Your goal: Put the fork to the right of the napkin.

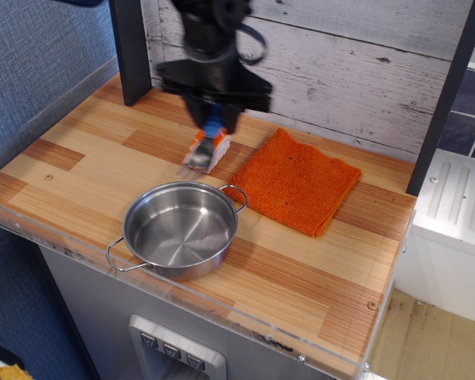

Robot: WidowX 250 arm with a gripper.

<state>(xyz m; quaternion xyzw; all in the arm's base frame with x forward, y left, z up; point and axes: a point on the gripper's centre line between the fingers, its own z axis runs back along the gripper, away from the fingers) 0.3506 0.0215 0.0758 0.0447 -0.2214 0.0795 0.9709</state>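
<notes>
**Fork hanging in the air above the sushi piece**

At the left front of the wooden table (317, 277), one steel pot (180, 228) is standing with its two wire handles showing. Behind it, the arm is reaching down from the top edge, and its fingers (214, 119) are closing on the blue handle of the one fork (205, 146). The fork is hanging below the fingers, tined head downward and blurred, clear of the table. It is hanging in front of one orange-and-white sushi piece (218, 150), which is lying on the table and is mostly covered by the fork and fingers. Just to the right, one orange napkin (297, 182) is lying flat, its near-left corner close to the pot's rim. The fork is hanging left of the napkin, and bare wood is showing on the napkin's right side.
</notes>
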